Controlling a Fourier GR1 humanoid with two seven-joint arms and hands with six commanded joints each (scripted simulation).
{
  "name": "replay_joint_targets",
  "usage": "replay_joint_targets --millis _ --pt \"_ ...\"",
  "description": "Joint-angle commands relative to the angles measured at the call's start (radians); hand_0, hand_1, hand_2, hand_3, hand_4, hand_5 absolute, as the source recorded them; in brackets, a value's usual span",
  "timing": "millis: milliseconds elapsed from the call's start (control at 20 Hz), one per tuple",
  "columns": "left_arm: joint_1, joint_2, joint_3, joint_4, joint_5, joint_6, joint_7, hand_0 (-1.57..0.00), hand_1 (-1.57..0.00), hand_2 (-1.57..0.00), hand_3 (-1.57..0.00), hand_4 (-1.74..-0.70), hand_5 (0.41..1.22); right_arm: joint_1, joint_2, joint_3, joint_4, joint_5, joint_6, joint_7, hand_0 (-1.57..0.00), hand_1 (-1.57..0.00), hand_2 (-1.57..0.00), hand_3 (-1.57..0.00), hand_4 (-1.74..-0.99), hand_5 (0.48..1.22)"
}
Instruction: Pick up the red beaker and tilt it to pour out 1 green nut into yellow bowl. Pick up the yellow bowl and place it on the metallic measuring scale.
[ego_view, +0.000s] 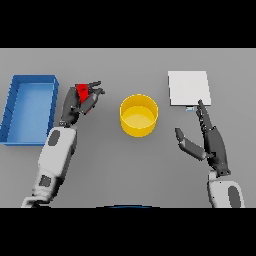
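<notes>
Fingers of the left hand (80, 102) are curled round the red beaker (82, 91), which shows only as a red patch between them, off to the left of the yellow bowl (139, 115) and apart from it. Whether the beaker is lifted off the grey table (125, 165) cannot be told. Further left of the bowl lies a blue tray (11, 100). To the bowl's right and a little beyond it sits the metallic measuring scale (188, 88). The right hand (210, 141) rests right of the bowl, fingers straight, thumb spread, fingertips reaching the scale's near edge.
</notes>
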Motion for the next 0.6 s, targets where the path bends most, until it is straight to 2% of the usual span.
replay_joint_targets --millis 0,250,300,400,550 --pt "0.000 0.003 -0.001 -0.030 0.014 -0.010 0.017 -1.51 -1.52 -1.52 -1.50 -1.68 1.144 -0.007 0.002 -0.001 0.017 0.012 -0.009 -0.005 0.00 0.00 0.00 0.00 -1.238 0.643" --pt "-0.015 0.043 -0.035 -0.103 -0.001 -0.043 0.071 -1.55 -1.55 -1.55 -1.55 -1.72 1.131 -0.010 -0.001 -0.001 0.015 0.018 -0.013 -0.014 0.00 0.00 0.00 0.00 -1.226 0.650" --pt "-0.018 0.052 -0.043 -0.109 -0.011 -0.048 0.079 -1.56 -1.56 -1.56 -1.55 -1.72 1.130 0.003 -0.008 0.002 0.017 0.027 -0.012 -0.039 0.00 0.00 0.00 0.00 -1.219 0.653" --pt "-0.030 0.062 -0.058 -0.111 -0.035 -0.053 0.098 -1.56 -1.56 -1.56 -1.55 -1.72 1.133 -0.012 -0.011 0.005 0.020 0.039 -0.016 -0.049 0.00 0.00 0.00 0.00 -1.219 0.659" --pt "-0.058 0.068 -0.076 -0.102 -0.067 -0.058 0.115 -1.56 -1.56 -1.56 -1.55 -1.72 1.139 -0.008 -0.009 0.007 0.011 0.045 -0.022 -0.041 0.00 0.00 0.00 0.00 -1.219 0.661"
